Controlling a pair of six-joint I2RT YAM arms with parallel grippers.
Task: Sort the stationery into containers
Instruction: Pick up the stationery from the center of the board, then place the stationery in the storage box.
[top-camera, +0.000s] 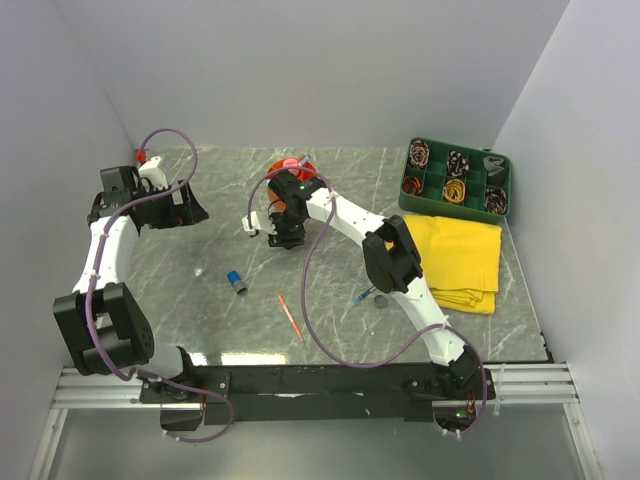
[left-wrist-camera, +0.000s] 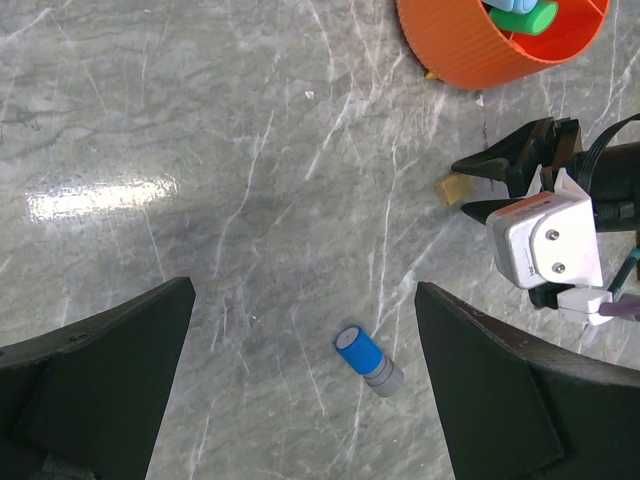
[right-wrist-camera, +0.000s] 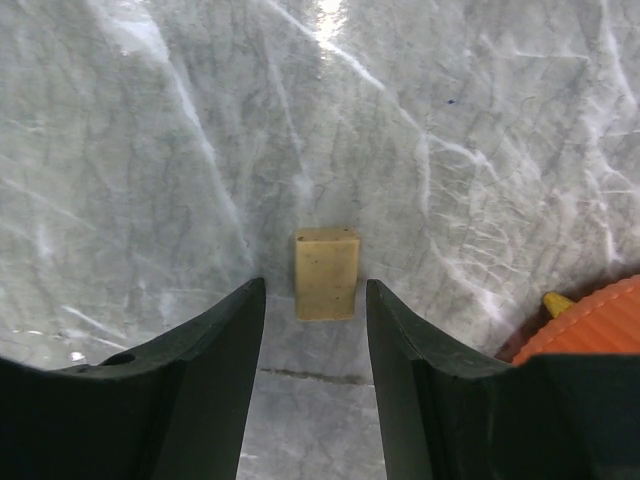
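The right gripper (right-wrist-camera: 314, 288) has its jaws partly open, and a small tan eraser (right-wrist-camera: 327, 272) lies loose between them, near the orange organiser (right-wrist-camera: 590, 320). The left gripper (left-wrist-camera: 302, 290) is wide open and empty, above the blue cap (left-wrist-camera: 368, 360) on the table (left-wrist-camera: 150, 120).

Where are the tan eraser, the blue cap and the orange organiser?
tan eraser (right-wrist-camera: 326, 273), right wrist view, centre of its top face.
blue cap (left-wrist-camera: 360, 352), left wrist view, its blue body.
orange organiser (left-wrist-camera: 470, 50), left wrist view, its ribbed outer wall.
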